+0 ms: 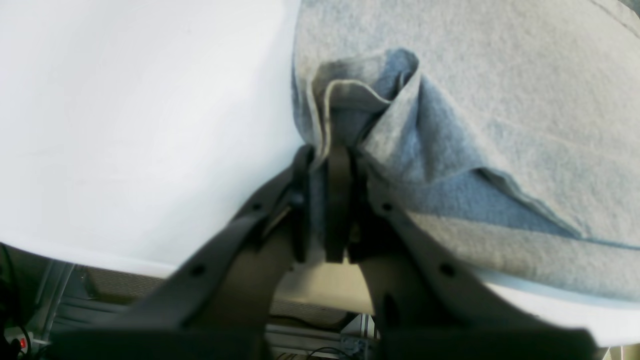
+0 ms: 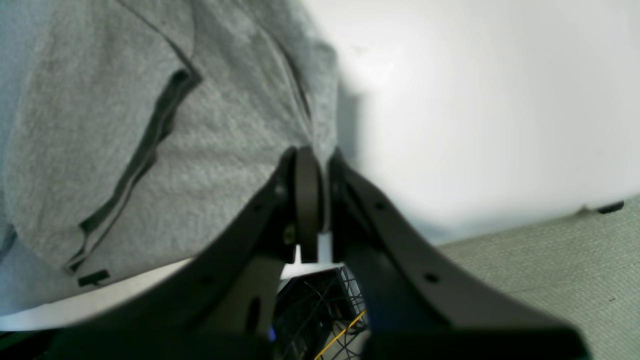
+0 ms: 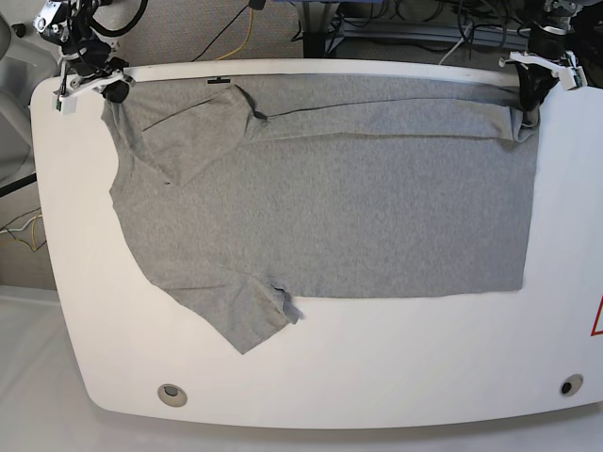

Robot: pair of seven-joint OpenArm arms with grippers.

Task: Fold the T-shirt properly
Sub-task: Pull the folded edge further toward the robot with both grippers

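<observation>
The heather-grey T-shirt lies spread across the white table, its far strip folded toward me along the back edge. One sleeve points to the near left. At the far right corner my left gripper is shut on a bunched corner of the T-shirt's hem, with cloth pinched at the left gripper. My right gripper at the far left corner is shut on the shirt's edge near the shoulder. In the right wrist view the right gripper pinches the grey fabric.
Both grippers sit close to the table's back edge, with cables and frame parts beyond it. Two round holes mark the near corners. A red mark shows at the right edge. Carpet floor lies beyond the table.
</observation>
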